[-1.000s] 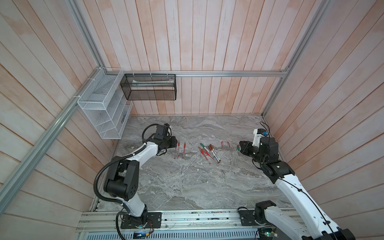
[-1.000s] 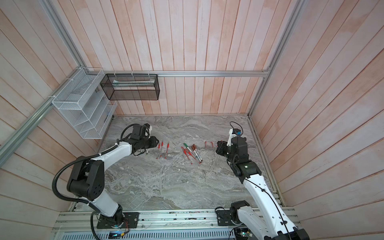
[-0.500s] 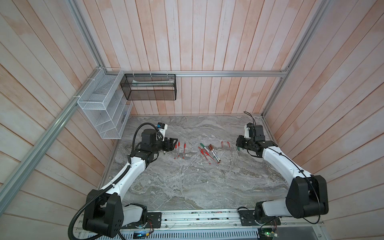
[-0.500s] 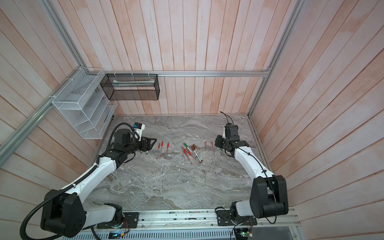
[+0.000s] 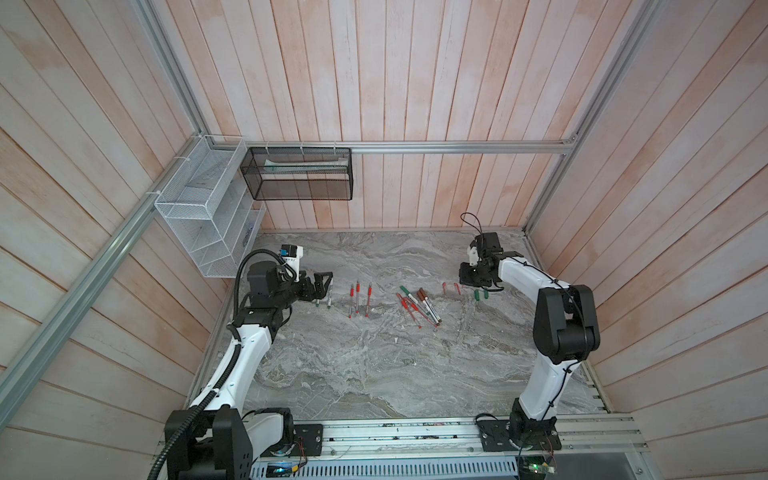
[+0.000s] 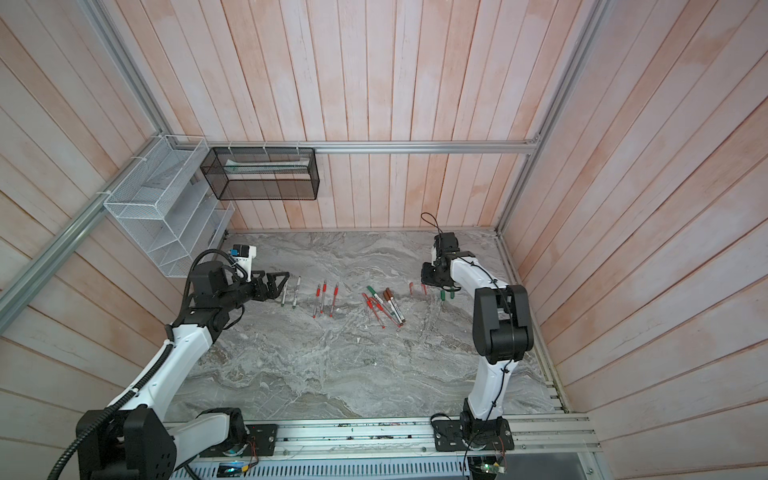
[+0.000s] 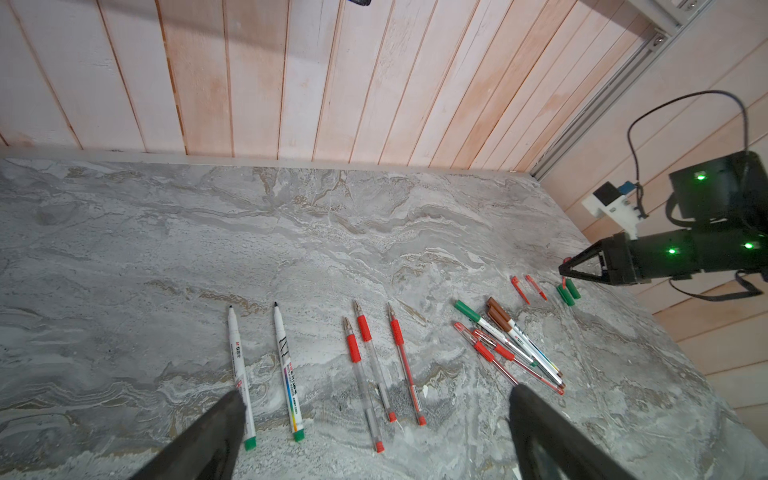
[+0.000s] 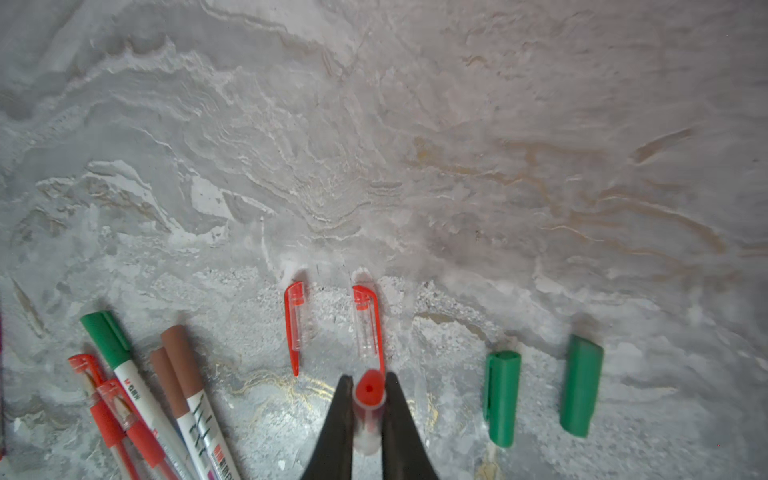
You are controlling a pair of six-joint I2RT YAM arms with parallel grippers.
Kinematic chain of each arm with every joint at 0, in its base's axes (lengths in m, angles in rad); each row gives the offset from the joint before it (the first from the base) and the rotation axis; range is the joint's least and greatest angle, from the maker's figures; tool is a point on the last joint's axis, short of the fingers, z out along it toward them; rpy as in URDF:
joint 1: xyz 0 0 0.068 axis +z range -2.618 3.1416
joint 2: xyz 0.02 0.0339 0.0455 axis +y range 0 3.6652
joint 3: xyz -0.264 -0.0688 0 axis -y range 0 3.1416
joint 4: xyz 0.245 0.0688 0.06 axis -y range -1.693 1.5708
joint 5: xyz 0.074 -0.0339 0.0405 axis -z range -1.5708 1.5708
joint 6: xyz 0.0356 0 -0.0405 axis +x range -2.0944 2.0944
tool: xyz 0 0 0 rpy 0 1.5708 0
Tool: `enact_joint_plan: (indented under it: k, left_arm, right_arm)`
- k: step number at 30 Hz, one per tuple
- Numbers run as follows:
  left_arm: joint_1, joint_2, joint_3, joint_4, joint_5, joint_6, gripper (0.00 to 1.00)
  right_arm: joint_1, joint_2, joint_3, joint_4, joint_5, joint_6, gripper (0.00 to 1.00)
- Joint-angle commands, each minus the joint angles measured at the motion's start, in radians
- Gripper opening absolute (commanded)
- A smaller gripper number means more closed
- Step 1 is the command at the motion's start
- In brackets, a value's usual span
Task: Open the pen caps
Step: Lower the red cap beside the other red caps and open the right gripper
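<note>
Now, across the marble table (image 5: 374, 374), the left gripper (image 5: 323, 286) hangs with jaws wide apart by two white markers (image 7: 239, 365). The right gripper (image 8: 368, 378) is clamped on a red pen cap (image 8: 369, 392), near two loose red caps (image 8: 294, 324) and two green caps (image 8: 502, 395).

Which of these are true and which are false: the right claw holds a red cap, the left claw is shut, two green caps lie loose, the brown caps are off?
The right gripper holds a red cap. True.
The left gripper is shut. False: its jaws stand wide open, holding nothing.
Two green caps lie loose on the table. True.
The brown caps are off. False: both sit on their markers.
</note>
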Motion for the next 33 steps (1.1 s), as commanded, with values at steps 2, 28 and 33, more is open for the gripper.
enact_joint_plan:
  k: [2, 28, 33]
  left_arm:
    - [0.008, -0.014, -0.004, 0.024, 0.037, 0.014, 1.00]
    - [0.024, 0.004, 0.019, 0.000, 0.041, -0.006, 1.00]
    - [0.026, 0.003, 0.010, 0.011, 0.044, -0.006, 1.00]
  right_arm:
    - [0.044, 0.069, 0.087, -0.089, 0.029, -0.037, 0.00]
    - [0.092, 0.130, 0.209, -0.186, 0.097, -0.037, 0.19]
    - [0.092, 0.087, 0.174, -0.171, 0.107, -0.043, 0.26]
